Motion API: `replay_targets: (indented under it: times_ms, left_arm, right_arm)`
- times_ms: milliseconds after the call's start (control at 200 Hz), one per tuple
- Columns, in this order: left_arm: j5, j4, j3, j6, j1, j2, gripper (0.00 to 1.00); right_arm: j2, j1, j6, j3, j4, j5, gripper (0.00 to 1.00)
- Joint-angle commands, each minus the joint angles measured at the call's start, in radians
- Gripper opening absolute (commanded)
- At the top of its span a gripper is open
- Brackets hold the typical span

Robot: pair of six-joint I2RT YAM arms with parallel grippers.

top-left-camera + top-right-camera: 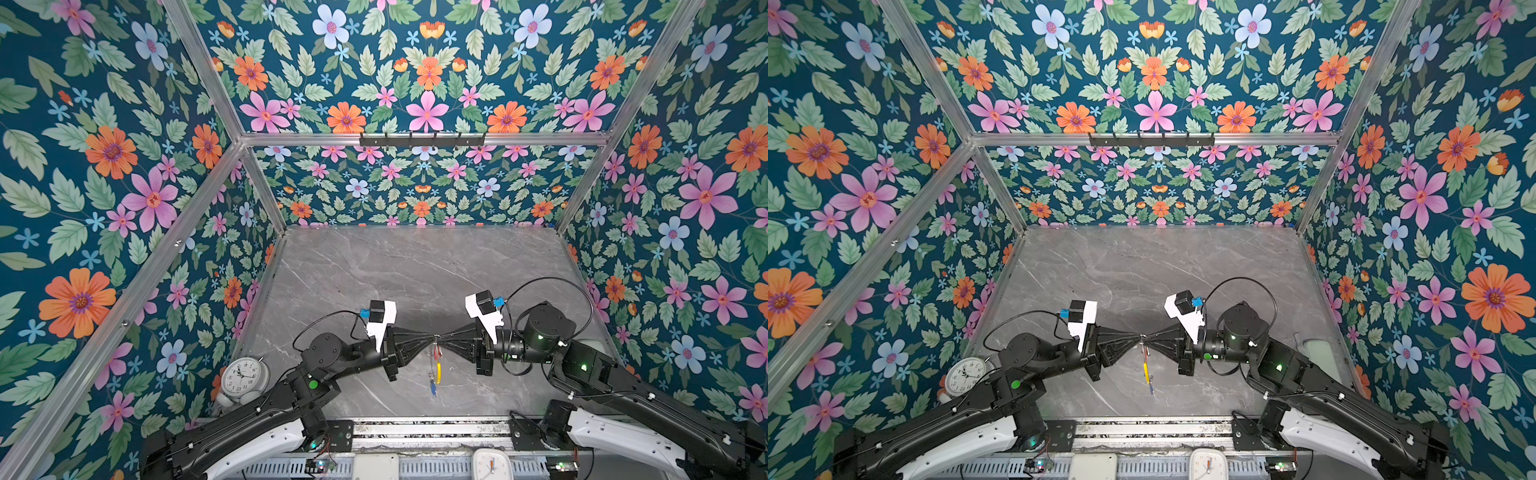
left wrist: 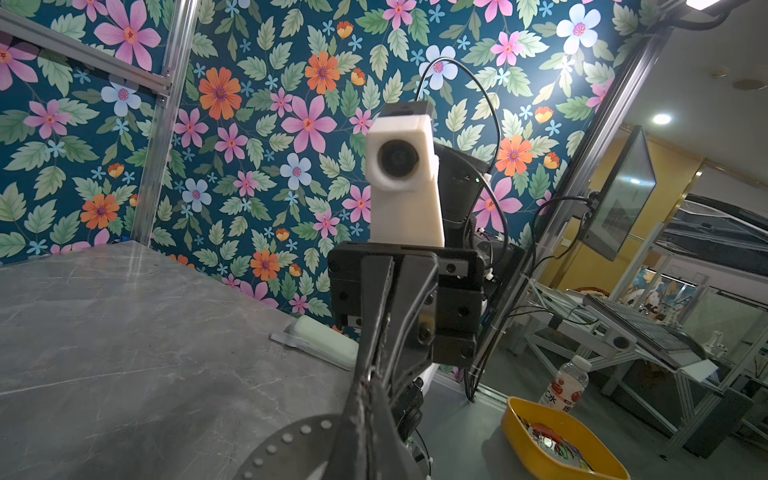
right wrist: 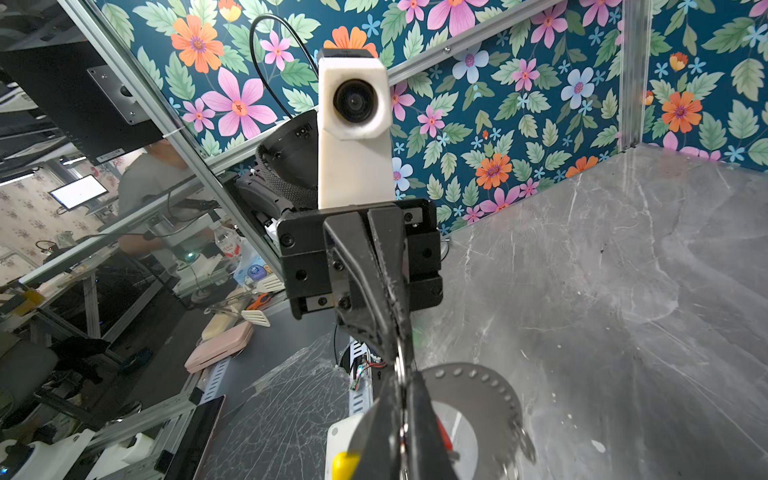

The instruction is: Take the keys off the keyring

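1. Marble surface (image 1: 415,266) below, left fingers (image 1: 417,337) and right fingers (image 1: 455,336) pinch the keyring (image 1: 438,373) tip to tip.
2. Keys (image 1: 434,388) dangle beneath the fingers; one grip should hold firm while the other pries the hoop open.

one table (image 1: 374,270), and what's counted on and by it
two arms – left arm (image 1: 249,422), right arm (image 1: 648,399) – with two grippers, left gripper (image 1: 430,338) and right gripper (image 1: 441,338); two wrist cameras, left camera (image 1: 380,316) and right camera (image 1: 482,307); one keyring (image 1: 438,372); three keys, a red key, a yellow key and a blue key (image 1: 433,388); two clocks, a round clock (image 1: 243,376) and a square clock (image 1: 491,463); in the left wrist view, one yellow tray (image 2: 536,459) and one bottle (image 2: 566,384).
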Motion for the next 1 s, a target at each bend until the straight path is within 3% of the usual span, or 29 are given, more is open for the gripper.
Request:
replay_targets:
  times_ms: [0, 105, 225, 320, 610, 995]
  left_arm:
    - [0.011, 0.053, 0.005, -0.012, 0.002, 0.006, 0.0]
    - [-0.004, 0.003, 0.02, -0.012, 0.0, 0.004, 0.0]
    - [-0.006, -0.071, 0.033, -0.009, 0.001, -0.012, 0.32]
    - [-0.001, -0.174, 0.065, 0.011, 0.002, -0.018, 0.39]
    - [0.02, -0.428, 0.184, 0.083, 0.002, 0.024, 0.44]
    - [0.081, -0.481, 0.246, 0.12, 0.002, 0.116, 0.34]
  right_arm:
    - [0.001, -0.002, 0.004, 0.001, 0.023, -0.01, 0.0]
    - [-0.006, -0.014, -0.004, 0.012, -0.027, -0.016, 0.0]
    - [-0.011, -0.055, -0.02, 0.041, -0.132, -0.036, 0.0]
    - [-0.003, -0.098, -0.045, 0.081, -0.231, -0.087, 0.0]
    - [0.088, -0.11, -0.201, 0.216, -0.488, -0.094, 0.0]
    - [0.189, -0.109, -0.291, 0.333, -0.603, -0.114, 0.0]
